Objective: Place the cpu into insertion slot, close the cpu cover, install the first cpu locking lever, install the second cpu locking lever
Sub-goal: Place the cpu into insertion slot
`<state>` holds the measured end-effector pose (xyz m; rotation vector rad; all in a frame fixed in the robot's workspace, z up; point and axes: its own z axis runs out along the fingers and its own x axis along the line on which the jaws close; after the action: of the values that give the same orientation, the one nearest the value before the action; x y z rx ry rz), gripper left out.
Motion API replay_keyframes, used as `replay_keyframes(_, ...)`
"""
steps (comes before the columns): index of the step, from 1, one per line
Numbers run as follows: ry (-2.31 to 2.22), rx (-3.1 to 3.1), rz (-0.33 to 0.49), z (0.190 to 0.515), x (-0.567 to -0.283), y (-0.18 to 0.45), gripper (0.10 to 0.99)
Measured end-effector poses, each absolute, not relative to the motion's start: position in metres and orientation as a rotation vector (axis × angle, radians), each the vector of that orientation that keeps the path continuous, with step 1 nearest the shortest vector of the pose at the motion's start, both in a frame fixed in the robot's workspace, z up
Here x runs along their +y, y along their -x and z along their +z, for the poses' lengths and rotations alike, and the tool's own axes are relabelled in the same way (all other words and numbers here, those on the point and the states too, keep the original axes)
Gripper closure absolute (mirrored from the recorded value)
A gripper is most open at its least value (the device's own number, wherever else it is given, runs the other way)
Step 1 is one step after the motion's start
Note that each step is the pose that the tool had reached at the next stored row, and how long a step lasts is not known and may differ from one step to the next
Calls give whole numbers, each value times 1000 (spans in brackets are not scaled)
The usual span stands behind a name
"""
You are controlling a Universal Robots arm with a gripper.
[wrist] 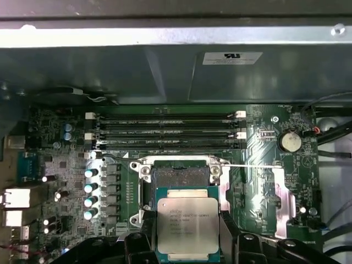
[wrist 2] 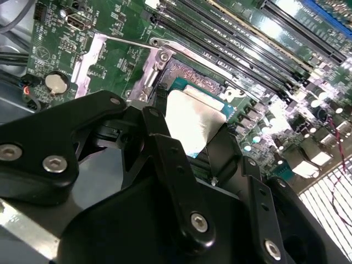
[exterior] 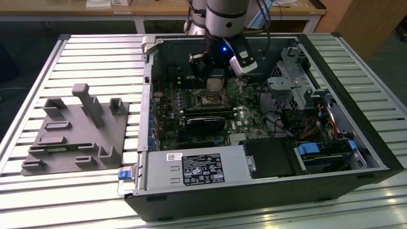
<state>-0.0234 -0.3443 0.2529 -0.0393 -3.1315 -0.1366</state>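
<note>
Silver-grey metal top of the cpu [wrist: 188, 212] sat pinched btwn the fingers of the gripper [wrist: 186, 226], just beside the insertion slot [wrist: 180, 175] and overlapping its edge. The slot's dark centre was bare. The cpu cover [wrist: 283, 192] lay flipped open beside the slot, w/ memory slots [wrist: 165, 127] on another side.

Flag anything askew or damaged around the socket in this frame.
Nothing looks damaged. The cpu is held in the gripper, offset from the insertion slot and not seated in it, though it looks square to it in the first wrist view.
</note>
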Motion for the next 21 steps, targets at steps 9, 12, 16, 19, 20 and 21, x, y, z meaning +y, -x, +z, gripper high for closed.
replay_keyframes(9,38,-3133,-121,239,-343,26,545)
replay_keyframes(12,38,-3133,-120,238,-343,26,545)
replay_keyframes(16,54,-3133,-120,238,-343,26,545)
replay_keyframes(19,128,-3133,-120,237,-343,26,545)
replay_keyframes(20,154,-3133,-120,237,-343,26,545)
replay_keyframes(21,179,-3132,-120,237,-343,26,545)
